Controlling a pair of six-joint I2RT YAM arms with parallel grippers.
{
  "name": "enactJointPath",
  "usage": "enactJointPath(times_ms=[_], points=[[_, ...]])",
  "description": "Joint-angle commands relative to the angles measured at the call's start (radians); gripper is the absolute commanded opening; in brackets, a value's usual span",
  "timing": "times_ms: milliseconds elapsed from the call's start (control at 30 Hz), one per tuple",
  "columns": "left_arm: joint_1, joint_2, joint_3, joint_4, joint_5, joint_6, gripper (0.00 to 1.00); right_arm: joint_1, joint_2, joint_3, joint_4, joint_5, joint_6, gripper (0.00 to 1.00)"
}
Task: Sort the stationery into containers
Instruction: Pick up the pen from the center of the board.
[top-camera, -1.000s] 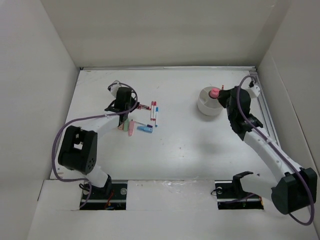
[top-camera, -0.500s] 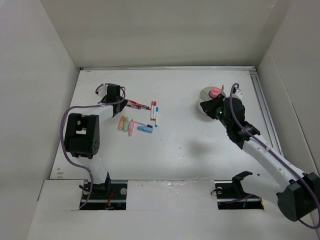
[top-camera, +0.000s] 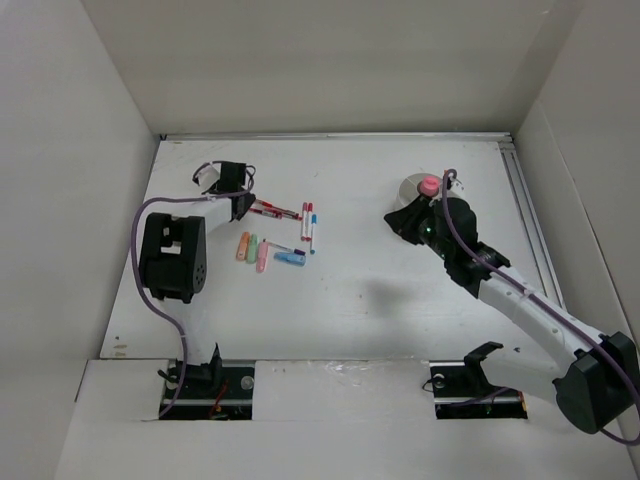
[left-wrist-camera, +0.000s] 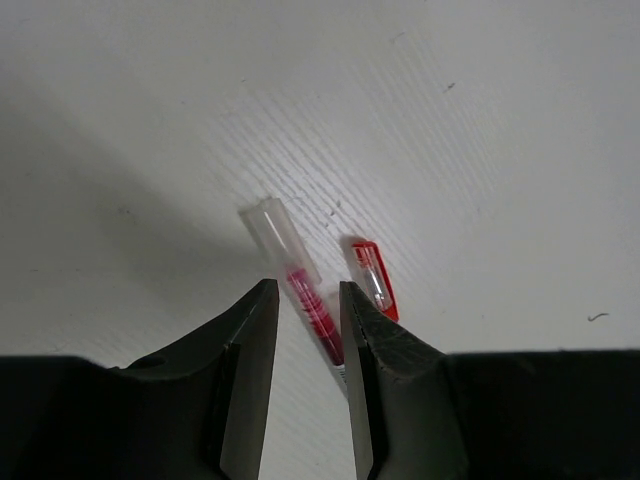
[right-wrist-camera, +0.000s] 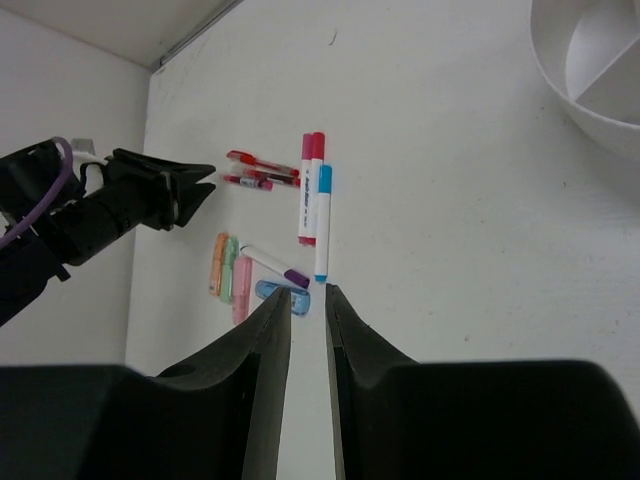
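Left tool (left-wrist-camera: 307, 290) narrowly parted, straddling a red pen (left-wrist-camera: 283, 238) on the table (left-wrist-camera: 480, 120), probably not pinching it yet; pen's long axis runs straight ahead from the tool. Right tool (right-wrist-camera: 308, 295) narrow, empty, near the tub (right-wrist-camera: 580, 95), well apart from the pens

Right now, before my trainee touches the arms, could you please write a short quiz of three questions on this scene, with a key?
1. True or false: the white tub has inner dividers.
2. What lies between the fingers of the left gripper? A) a red pen B) a blue-capped marker C) a green piece
3. How many white markers lie parallel, side by side?

Key: 1 true; 2 A; 3 three.
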Motion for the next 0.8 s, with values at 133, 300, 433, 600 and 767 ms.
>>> enactJointPath(times_ms=[133,300,433,600,767], points=[[0.001,0.021,0.029,-0.043,-0.049,-0.007,0.28,0.005,-0.01,0.022,0.004,-0.014,-0.027,0.28],[0.001,0.063,0.047,-0.057,-0.059,0.002,0.28,0.005,-0.001,0.031,-0.005,-0.023,-0.027,0.28],[0.001,0.084,0.092,-0.088,-0.069,0.011,0.27,0.014,-0.01,0.031,-0.005,-0.034,-0.027,0.29],[0.001,0.104,0.136,-0.112,-0.081,0.032,0.27,0.023,-0.01,0.031,-0.005,-0.032,-0.027,0.29],[0.001,0.109,0.139,-0.115,-0.105,0.042,0.27,0.023,-0.01,0.031,-0.005,-0.031,-0.027,0.3]])
